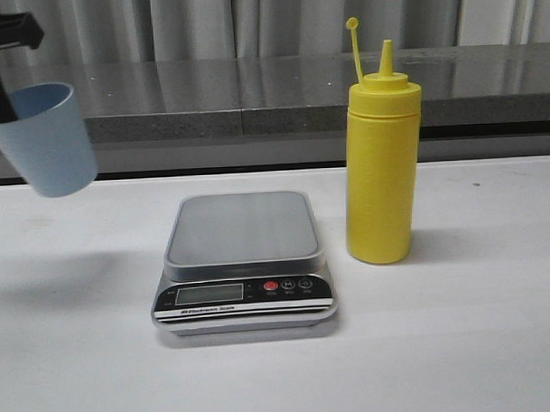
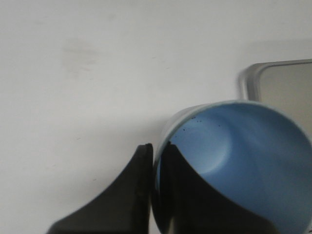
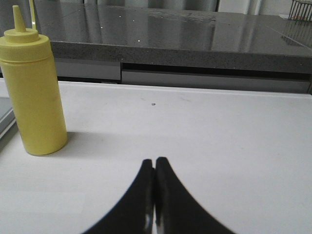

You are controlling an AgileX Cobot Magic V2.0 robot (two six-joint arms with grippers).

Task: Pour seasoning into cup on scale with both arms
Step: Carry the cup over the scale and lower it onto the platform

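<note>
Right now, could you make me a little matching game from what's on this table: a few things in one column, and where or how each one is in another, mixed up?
Things:
1. cup
2. seasoning bottle
3. scale
4. right tool

States:
A. shut, holding nothing
B. standing upright on the table, right of the scale
C. held up in the air, tilted, by the left tool
D. platform bare, nothing on it

Pairs: 1-C, 2-B, 3-D, 4-A

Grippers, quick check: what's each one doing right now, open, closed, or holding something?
Left gripper: shut on the cup, lifted above the table, left of the scale.
Right gripper: shut, holding nothing, apart from the seasoning bottle.
</note>
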